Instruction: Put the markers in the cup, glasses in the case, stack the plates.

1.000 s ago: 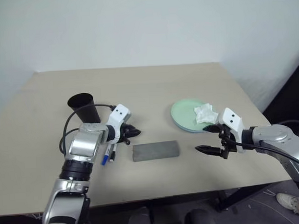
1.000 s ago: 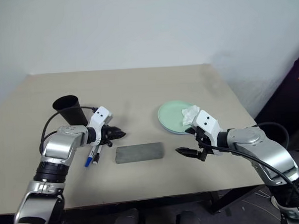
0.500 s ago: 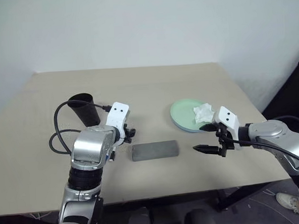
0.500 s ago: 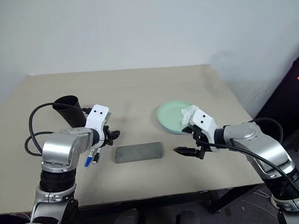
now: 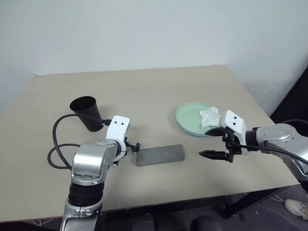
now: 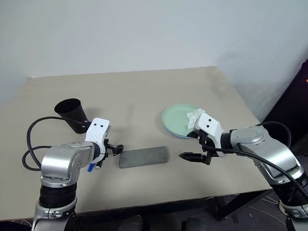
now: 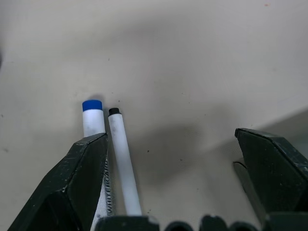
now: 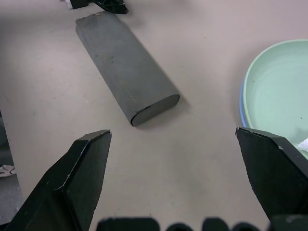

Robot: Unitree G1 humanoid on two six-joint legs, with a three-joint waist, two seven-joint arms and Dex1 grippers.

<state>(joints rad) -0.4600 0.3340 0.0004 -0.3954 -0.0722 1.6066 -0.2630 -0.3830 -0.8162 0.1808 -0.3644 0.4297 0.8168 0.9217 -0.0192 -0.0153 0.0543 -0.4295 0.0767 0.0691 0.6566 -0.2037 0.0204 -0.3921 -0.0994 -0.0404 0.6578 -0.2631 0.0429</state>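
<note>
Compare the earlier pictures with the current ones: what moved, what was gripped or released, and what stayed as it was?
The left gripper has opened and tipped down over the markers, which lie on the table; nothing is held. The right gripper stayed open near the plates. The cup, case and tissue have not moved.

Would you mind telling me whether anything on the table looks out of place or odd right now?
Yes: a crumpled white tissue lies on the stacked plates, mint green over light blue. Two markers lie loose beside the left gripper, outside the cup.
</note>
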